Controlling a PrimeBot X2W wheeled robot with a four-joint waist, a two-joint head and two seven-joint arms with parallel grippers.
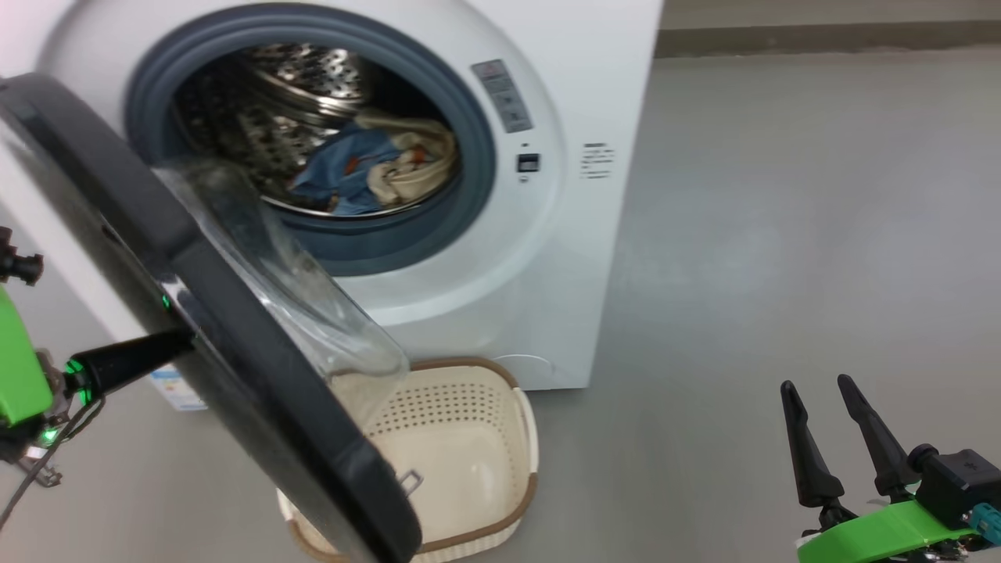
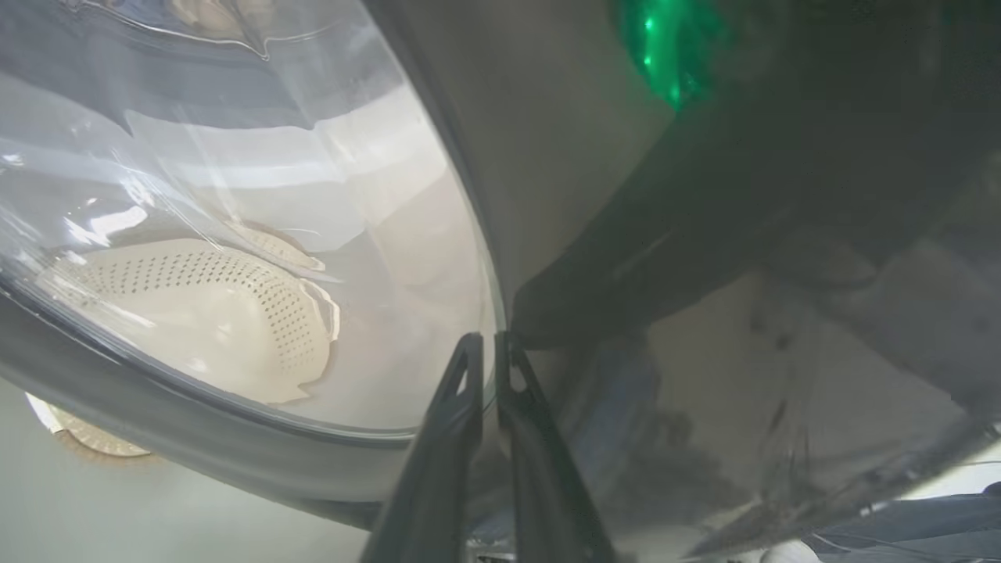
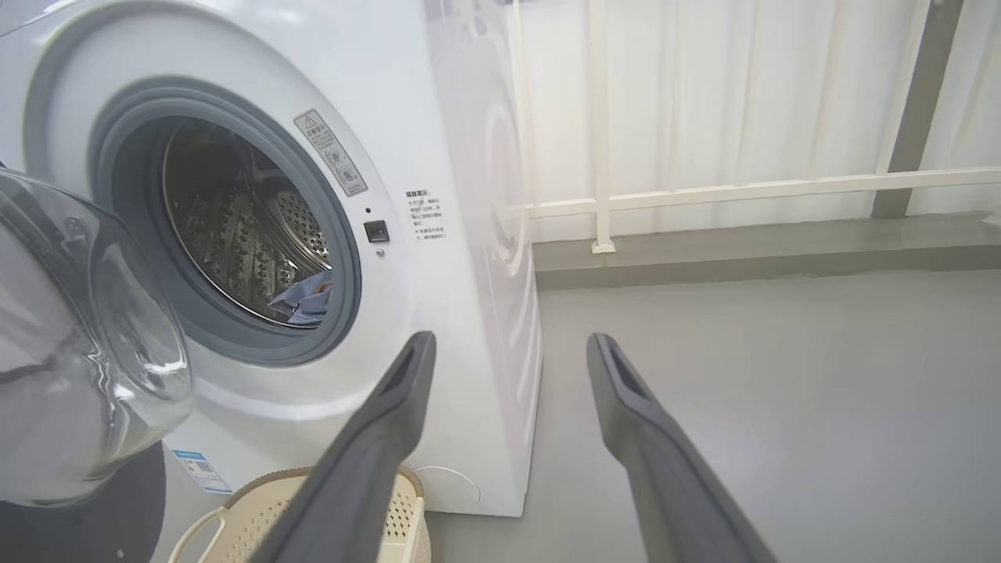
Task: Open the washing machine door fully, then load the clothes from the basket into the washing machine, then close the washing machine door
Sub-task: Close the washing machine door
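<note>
Grey floor fills the right half of the head view. In the right wrist view, a white railing and pale curtain run across the upper right. The washing machine door stands partly open, slanting from upper left to bottom centre. It covers the left part of the basket and lies between the left gripper and the drum.

Check the markings on the washing machine:
- a grey warning label at the upper right of the opening
- a dark latch socket below the warning label
- a small text block to the right of the socket
- a blue label sticker at lower left

You cannot read any of the writing at this size.

The door is a glossy black ring with a bulging clear porthole. The clothes, light blue and cream, lie in the perforated steel drum, inside the grey-blue gasket. The cream basket sits on the floor just before the machine, at bottom centre.

Your left gripper has its fingers pressed together, with the tips at the door's outer face where glass meets ring. Your right gripper has its fingers spread and holds nothing. It is at lower right, well apart from the machine.
</note>
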